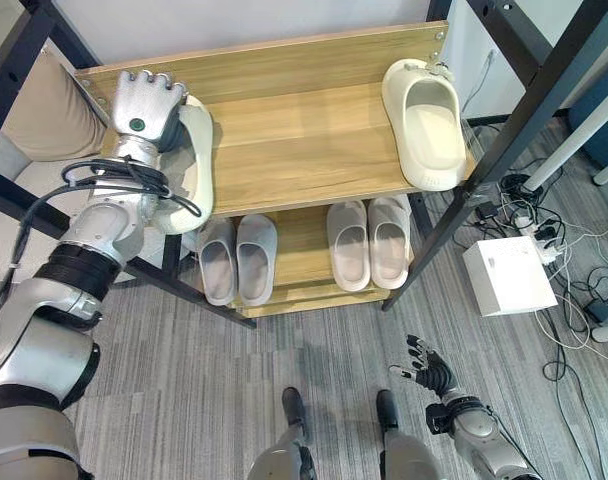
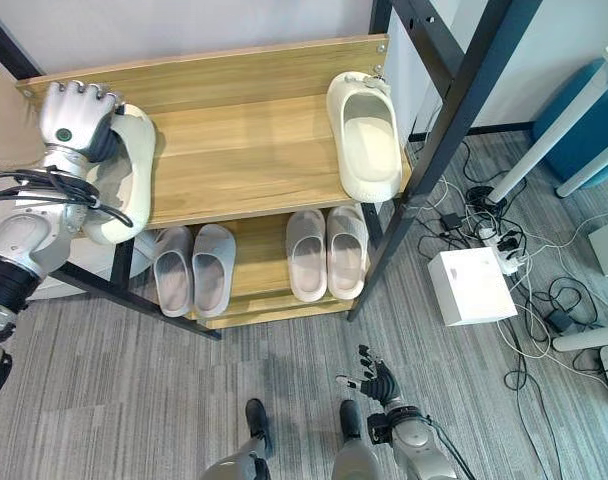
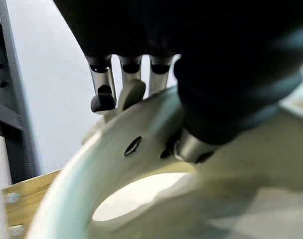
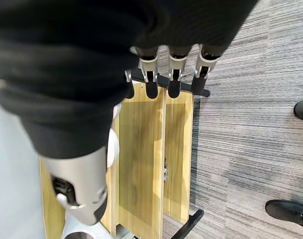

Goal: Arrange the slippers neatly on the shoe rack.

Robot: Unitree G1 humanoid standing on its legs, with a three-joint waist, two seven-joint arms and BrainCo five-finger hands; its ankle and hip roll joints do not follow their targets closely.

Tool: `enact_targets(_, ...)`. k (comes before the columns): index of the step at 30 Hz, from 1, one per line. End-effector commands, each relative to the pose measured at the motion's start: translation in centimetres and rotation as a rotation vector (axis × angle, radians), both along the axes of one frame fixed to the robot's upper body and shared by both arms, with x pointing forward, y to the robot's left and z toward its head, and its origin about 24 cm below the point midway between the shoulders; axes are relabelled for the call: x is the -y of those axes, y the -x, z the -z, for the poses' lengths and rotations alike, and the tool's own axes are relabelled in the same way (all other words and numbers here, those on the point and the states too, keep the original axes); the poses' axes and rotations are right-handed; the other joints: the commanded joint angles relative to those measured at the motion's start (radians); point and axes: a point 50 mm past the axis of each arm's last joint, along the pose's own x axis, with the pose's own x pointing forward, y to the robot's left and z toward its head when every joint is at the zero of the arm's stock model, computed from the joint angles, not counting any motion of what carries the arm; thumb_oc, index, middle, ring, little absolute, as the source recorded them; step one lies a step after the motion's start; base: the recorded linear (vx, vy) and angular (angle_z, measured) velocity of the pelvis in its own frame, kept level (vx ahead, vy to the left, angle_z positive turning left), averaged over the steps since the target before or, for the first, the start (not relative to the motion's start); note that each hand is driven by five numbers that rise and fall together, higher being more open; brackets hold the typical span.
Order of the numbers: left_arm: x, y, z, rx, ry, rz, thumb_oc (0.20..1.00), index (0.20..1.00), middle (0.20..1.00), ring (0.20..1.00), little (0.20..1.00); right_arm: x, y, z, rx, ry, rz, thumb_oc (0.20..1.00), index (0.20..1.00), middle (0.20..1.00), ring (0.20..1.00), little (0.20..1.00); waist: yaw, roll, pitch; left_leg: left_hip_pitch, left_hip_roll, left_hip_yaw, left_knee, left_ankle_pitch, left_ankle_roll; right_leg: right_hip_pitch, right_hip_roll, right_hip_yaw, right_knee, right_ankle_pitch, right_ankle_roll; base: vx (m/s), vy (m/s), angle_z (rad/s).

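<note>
- Left hand (image 1: 150,104) raised to the left end of the wooden shoe rack's (image 1: 284,150) top shelf, fingers and thumb curled round the rim of a cream slipper (image 1: 194,165).
- That held slipper tilted at the shelf's left edge, partly overhanging it, opening facing up; in the left wrist view, fingers (image 3: 102,89) hooked over the rim with the thumb pressed against the upper.
- Second cream slipper (image 1: 424,122) lay flat at the right end of the same top shelf, opening up, well apart from the held one.
- Bare wood between the two cream slippers.
- Lower shelf carried two pairs of grey slippers: one pair (image 1: 237,257) to the left, one pair (image 1: 369,241) to the right, each pair side by side and touching.
- Right hand (image 1: 429,368) hung low over the grey carpeted floor (image 1: 184,380), well apart from the rack, fingers loosely spread and grasping nothing.
- White box (image 1: 508,275) sat on the floor right of the rack, among cables.
</note>
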Motion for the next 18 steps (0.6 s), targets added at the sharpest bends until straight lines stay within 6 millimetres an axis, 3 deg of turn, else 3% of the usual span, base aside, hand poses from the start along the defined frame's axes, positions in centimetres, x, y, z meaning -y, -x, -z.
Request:
enact_targets(1, 1.9, -0.4, -5.3, 0.139, 0.022, 0.041, 0.2, 0.2, 0.2, 0.2, 0.2, 0.3, -1.5, -2.0, 0.113, -0.035, 0.018, 1.0, 1.0, 1.0, 1.0, 1.0, -0.019, 0.008, 0.021, 0.116, -0.01, -0.023, -0.006, -0.158, -0.029, -0.007, -0.03, -0.006, 0.026, -0.055, 0.075, -0.03, -0.034, -0.05)
enact_targets(11, 3.5, -1.3, -4.9, 0.09, 0.042, 0.071, 0.2, 0.2, 0.2, 0.2, 0.2, 1.2, -0.9, -1.6, 0.079, 0.005, 0.019, 1.0, 1.0, 1.0, 1.0, 1.0, -0.062, 0.051, 0.029, 0.132, 0.001, 0.02, -0.006, -0.154, -0.031, -0.023, -0.019, 0.039, 0.033, -0.055, 0.067, -0.01, -0.024, -0.18)
enact_targets(18, 5.1, -2.1, -5.4, 0.093, 0.112, 0.095, 0.2, 0.2, 0.2, 0.2, 0.2, 1.9, -0.5, -1.4, 0.068, 0.011, 0.038, 1.0, 1.0, 1.0, 1.0, 1.0, -0.091, 0.059, 0.024, 0.146, 0.011, 0.034, -0.006, -0.152, -0.037, -0.023, -0.008, 0.051, 0.036, -0.062, 0.058, 0.02, -0.06, -0.11)
